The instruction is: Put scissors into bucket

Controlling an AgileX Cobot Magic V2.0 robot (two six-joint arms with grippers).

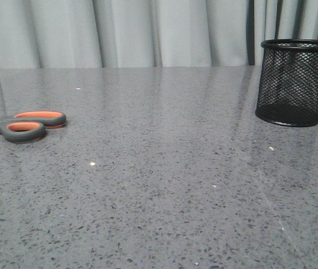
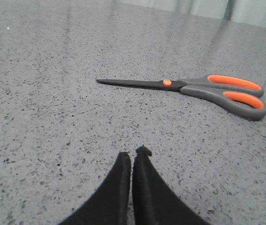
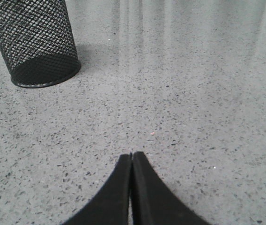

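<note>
Left hand (image 2: 132, 157) closed above table (image 2: 53, 93).

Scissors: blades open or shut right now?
Shut. The scissors lie flat on the table, blades together in one thin line and handles side by side.

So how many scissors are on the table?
1. The scissors lie flat on the left side of the table, closed, far from the bucket on the right. None show through the bucket's mesh.
</note>
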